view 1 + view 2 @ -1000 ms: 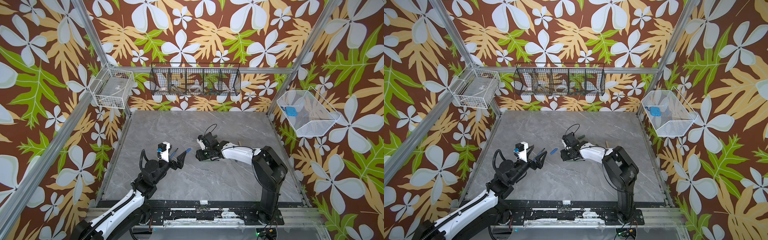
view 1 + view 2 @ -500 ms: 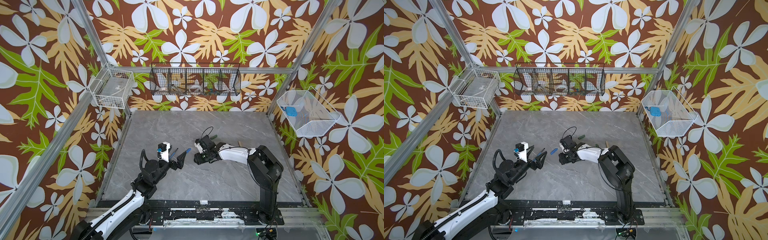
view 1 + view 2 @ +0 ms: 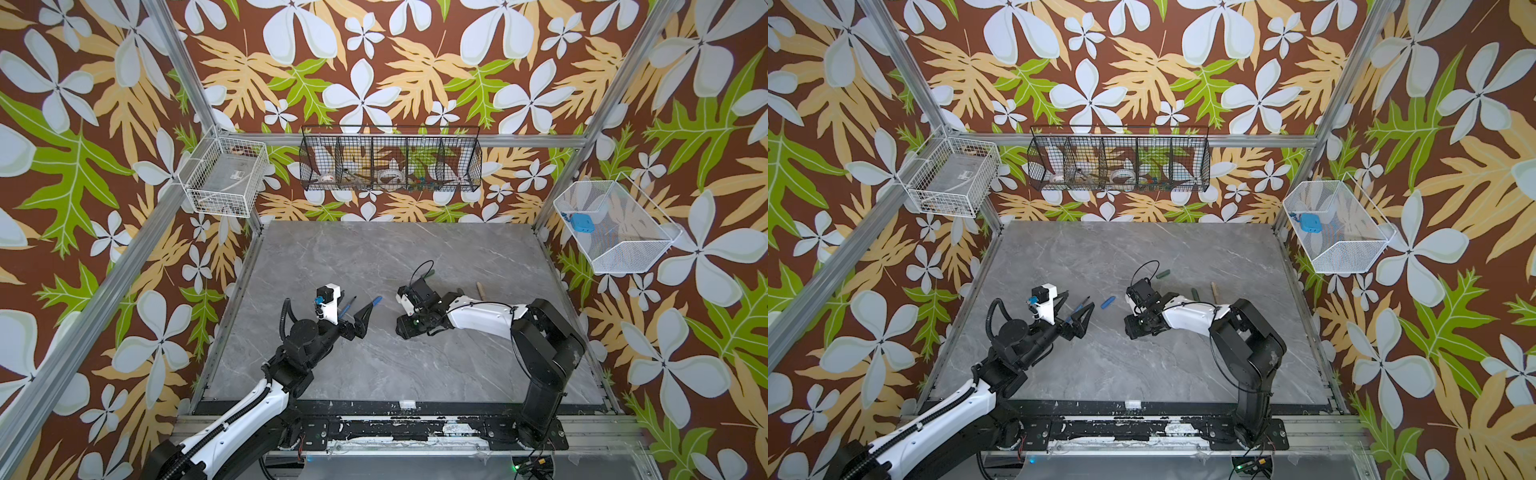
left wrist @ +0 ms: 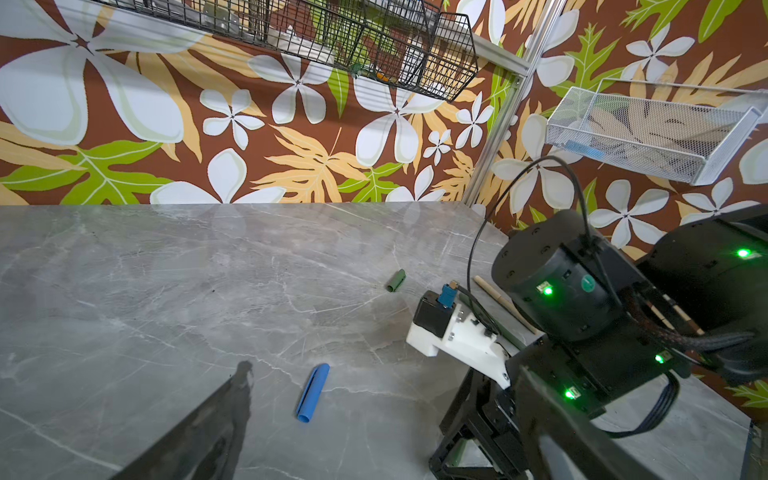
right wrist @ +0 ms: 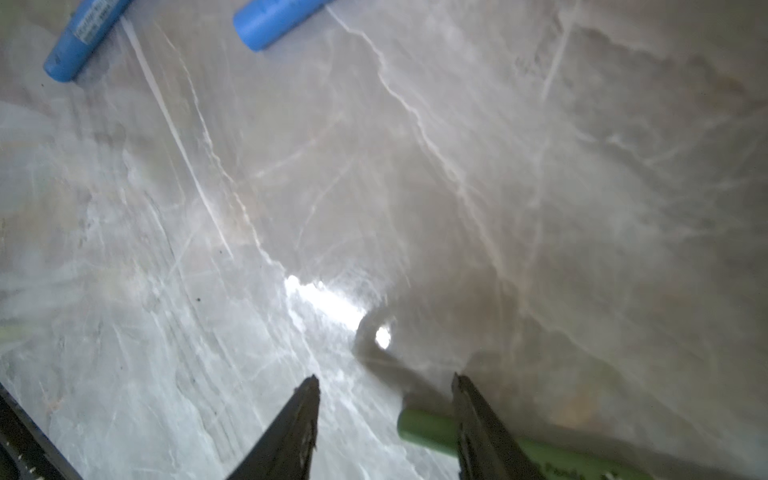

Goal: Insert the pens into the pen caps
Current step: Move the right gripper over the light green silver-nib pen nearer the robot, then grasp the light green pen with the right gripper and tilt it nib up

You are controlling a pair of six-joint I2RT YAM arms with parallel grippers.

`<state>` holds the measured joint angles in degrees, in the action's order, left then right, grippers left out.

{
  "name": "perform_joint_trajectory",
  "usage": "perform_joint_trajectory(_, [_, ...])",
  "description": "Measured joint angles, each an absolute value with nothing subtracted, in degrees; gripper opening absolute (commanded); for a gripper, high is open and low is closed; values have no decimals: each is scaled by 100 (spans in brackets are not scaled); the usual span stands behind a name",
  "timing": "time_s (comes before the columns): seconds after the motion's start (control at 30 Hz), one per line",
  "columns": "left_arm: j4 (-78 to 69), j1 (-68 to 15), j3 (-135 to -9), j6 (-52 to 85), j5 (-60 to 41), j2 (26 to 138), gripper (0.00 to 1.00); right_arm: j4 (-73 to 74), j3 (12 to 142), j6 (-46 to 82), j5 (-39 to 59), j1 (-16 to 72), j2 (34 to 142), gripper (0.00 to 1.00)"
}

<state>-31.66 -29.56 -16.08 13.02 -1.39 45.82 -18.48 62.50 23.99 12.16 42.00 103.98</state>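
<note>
My right gripper (image 5: 384, 386) points down at the grey table (image 3: 374, 374) with its jaws apart. The end of a green pen (image 5: 424, 428) lies on the table between them and runs on behind one finger (image 5: 478, 428), not clamped. In both top views this gripper (image 3: 405, 330) (image 3: 1136, 330) sits mid-table. My left gripper (image 3: 353, 305) (image 4: 384, 370) is wide open and empty. The blue pen (image 3: 1076, 311) lies under it, the blue cap (image 4: 312, 392) (image 3: 1108, 302) just past its fingertips. A green cap (image 3: 430, 273) and a tan pen (image 3: 480, 288) lie further back.
A black wire basket (image 3: 390, 164) hangs on the back wall, a white wire basket (image 3: 224, 178) on the left frame, and a white mesh basket (image 3: 611, 228) holding a blue block on the right. Both arm bases stand at the table's front edge.
My right gripper has shifted towards the table's front and tipped down, and its elbow has swung out. The left arm and the blue pen and cap have not moved.
</note>
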Motion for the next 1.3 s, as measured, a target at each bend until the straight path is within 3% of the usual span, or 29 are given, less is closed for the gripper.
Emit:
perform_joint_trajectory(0.23, [-3151,-2956,-1612,1299,-134,4611,100,-2171,6034,2447,1194,4198,9710,51])
perform_joint_trajectory(0.43, [-3153,-2956,-1612,1299,-134,4665,100,-2375,5699,2707,998,4169,9028,57])
perform_joint_trajectory(0.77, [-3159,-2956,-1614,1299,-139,4733,100,-2239,4060,3610,624,3621,7592,65])
perform_joint_trajectory(1.3, [-3155,-2956,-1645,1302,-158,4742,100,-1450,3736,4158,884,3494,8005,70])
